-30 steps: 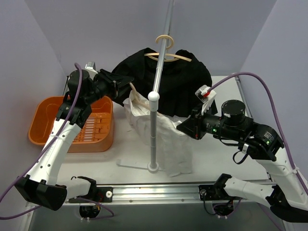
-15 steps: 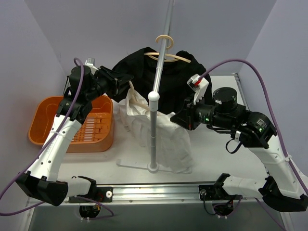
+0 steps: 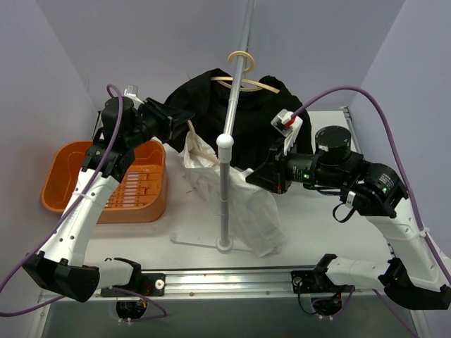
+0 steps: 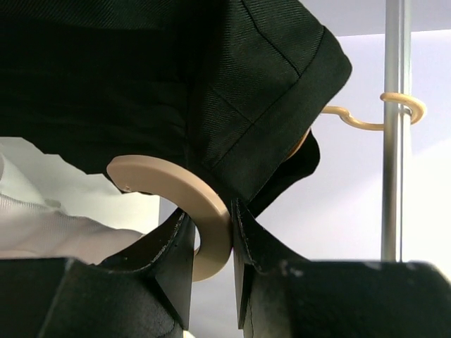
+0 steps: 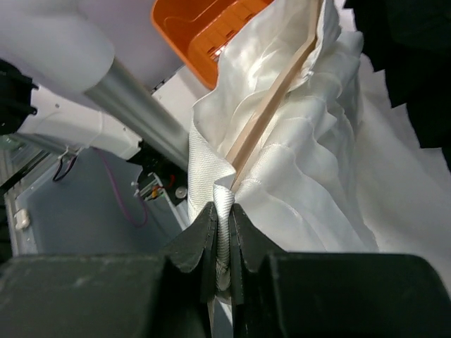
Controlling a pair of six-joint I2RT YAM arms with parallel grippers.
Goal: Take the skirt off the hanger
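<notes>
Left pincer (image 4: 211,211) is clamped on the curved hook of the pale wooden hanger (image 4: 169,176), holding it up just beside the black garment (image 3: 204,105) draped on the silver rack pole (image 3: 225,190). Right pincer (image 5: 223,211) is pinched tight on a fold of the white pleated skirt (image 5: 296,155), at its waist edge by the hanger's bar. The skirt is on the hanger, trailing down to the white counter (image 3: 176,218) near the pole's foot. Against half a second ago, the right pincer has eased slightly leftward and the skirt hangs narrower, drawn tauter. The orange plastic basket (image 3: 70,151) sits at the left.
</notes>
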